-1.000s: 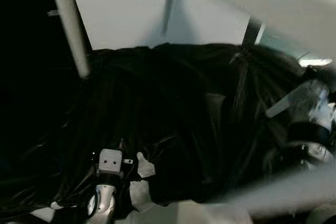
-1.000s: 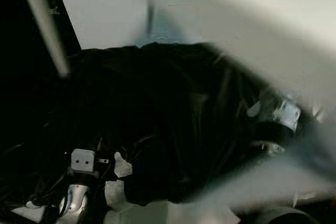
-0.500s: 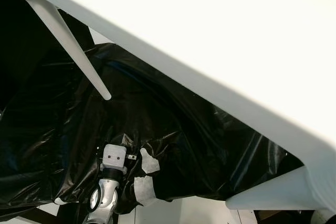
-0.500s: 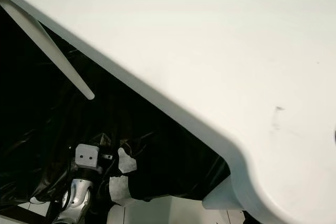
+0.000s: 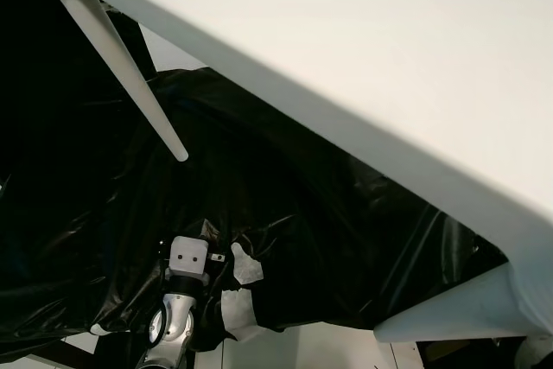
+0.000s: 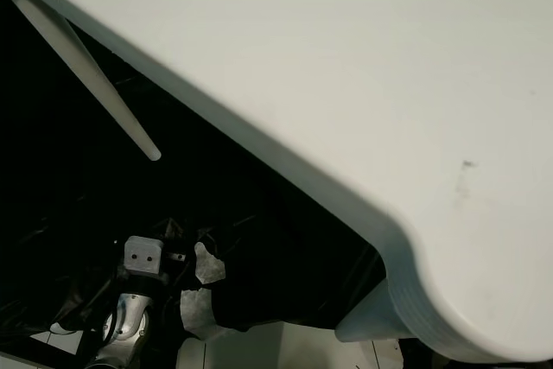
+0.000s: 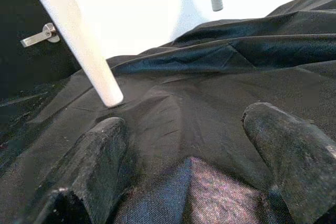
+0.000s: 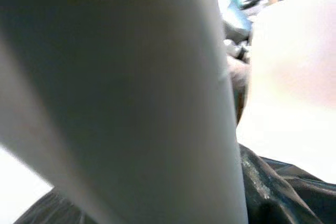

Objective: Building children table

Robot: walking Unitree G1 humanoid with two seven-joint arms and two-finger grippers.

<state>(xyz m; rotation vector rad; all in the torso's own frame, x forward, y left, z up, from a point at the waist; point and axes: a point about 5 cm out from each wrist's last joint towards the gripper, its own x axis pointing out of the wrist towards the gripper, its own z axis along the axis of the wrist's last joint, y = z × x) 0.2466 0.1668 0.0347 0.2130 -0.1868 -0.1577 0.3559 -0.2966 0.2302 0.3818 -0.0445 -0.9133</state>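
A: Where is the children's table (image 5: 389, 49) right now?

B: It is held up close to the head camera, tilted, its white top covering the upper right of both eye views. One thin white leg (image 5: 125, 66) slants down from its far corner, and a second leg (image 5: 449, 313) lies across the lower right.

A: And under it?

B: A crumpled black plastic sheet (image 5: 285, 213) spread over the work table. In the left wrist view a leg tip seems to rest on that sheet.

A: What are the tools doing?

B: The left tool (image 7: 184, 145) sits low over the sheet, its two black fingers (image 7: 94, 150) spread apart with nothing between them. The right tool I cannot tell: its wrist view is blocked by a blurred white leg very close to the lens, so it may be gripping that leg, but no fingers show.

A: What could go wrong?

B: I judge the table is carried mostly on one side, so it could swing or slip. The sheet is slick and loose; a leg set on it might skid, or snag a fold. The top also blocks much of the head camera's view.
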